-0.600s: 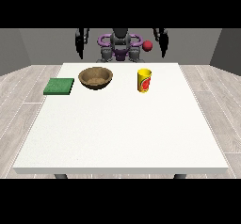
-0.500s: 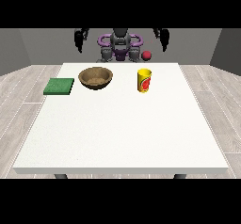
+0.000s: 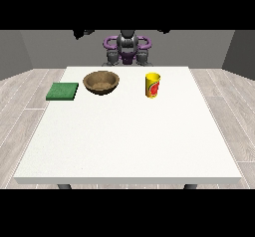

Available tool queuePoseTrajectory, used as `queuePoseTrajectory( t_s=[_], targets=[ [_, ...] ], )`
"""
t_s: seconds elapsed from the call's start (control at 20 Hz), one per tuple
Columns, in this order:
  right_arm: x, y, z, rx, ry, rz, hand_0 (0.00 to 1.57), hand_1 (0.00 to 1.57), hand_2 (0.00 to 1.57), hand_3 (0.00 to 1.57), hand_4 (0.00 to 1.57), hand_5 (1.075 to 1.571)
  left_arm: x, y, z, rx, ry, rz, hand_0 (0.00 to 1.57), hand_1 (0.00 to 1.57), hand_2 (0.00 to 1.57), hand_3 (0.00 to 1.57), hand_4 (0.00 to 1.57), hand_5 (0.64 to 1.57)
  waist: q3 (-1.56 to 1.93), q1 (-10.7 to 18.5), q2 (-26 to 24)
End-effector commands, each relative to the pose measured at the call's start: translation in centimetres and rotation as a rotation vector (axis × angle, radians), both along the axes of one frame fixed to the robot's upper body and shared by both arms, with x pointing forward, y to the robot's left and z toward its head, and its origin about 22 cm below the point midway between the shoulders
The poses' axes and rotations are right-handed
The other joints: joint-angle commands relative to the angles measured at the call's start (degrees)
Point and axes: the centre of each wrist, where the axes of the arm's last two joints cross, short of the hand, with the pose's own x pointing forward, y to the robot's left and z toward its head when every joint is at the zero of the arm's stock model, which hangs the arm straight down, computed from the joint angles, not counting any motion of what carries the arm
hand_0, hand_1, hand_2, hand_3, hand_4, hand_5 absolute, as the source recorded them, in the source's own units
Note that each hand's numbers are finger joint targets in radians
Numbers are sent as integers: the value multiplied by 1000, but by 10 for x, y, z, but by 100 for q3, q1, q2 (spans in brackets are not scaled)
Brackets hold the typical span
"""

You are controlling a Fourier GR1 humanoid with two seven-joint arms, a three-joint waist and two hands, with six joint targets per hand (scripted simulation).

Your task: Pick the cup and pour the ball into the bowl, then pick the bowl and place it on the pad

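The big white counter (image 3: pixel 129 146) has a wide bare part along its near edge, and nothing sits there. All the things are in a row close to the far edge. A yellow cup (image 3: pixel 152 85) with a red mark on its side stands straight up, a bit toward the far right corner. No ball can be seen, and you cannot tell if one is inside the cup. A brown wooden bowl (image 3: pixel 101 81) sits near the middle of the far edge, a little toward the left, and it is well apart from the cup. A flat green pad (image 3: pixel 63 91) lies at the left edge of the counter, near the bowl but not touching it. The bowl is between the pad and the cup. Behind the far edge stands the robot (image 3: pixel 127 49), with a grey body and purple rings at its shoulders. Its arms are raised high. The hand at the view's left (image 3: pixel 82 32) shows only as a small dark shape at the very top of the scene, far above the counter. The hand at the view's right (image 3: pixel 163 31) is just a tiny dark bit at the top too. You cannot tell if the fingers of either hand are open or closed, because most of each hand is cut off. Neither hand touches the cup, the bowl or the pad.
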Motion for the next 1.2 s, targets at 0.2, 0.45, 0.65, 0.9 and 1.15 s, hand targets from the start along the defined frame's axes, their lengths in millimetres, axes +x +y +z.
queuePoseTrajectory(
  t_s=[0.2, 0.45, 0.65, 0.9, 1.15],
  targets=[
    [16, 15, 18, 30, -159, 14, 0, 0, 0, 0, 0, 1564, 11, -8, 28, 28, -188, -12, 0, 0, 0, 0, 0, 1467, -22, -22, 1001],
    [24, 3, 0, 20, -190, 46, 0, 0, 0, 0, 0, 1563, 39, -8, 44, 70, -252, 14, 0, 0, 0, 0, 0, 1376, -19, -107, 1643],
    [45, 1, 17, 23, -333, 74, 0, 0, 0, 0, 0, 1563, 67, 30, 46, 156, -389, 62, 0, 0, 0, 0, 0, 1296, -21, -209, 2566],
    [62, -31, 18, -8, -314, 84, 0, 0, 0, 0, 0, 1561, 88, 30, 38, 207, -382, 75, 0, 0, 0, 0, 0, 1252, -20, -307, 2625],
    [85, -29, 34, -23, -347, 76, 0, 0, 0, 0, 0, 1561, 116, 40, 24, 189, -370, 93, 0, 0, 0, 0, 0, 1245, -22, -330, 2687]
  ],
)
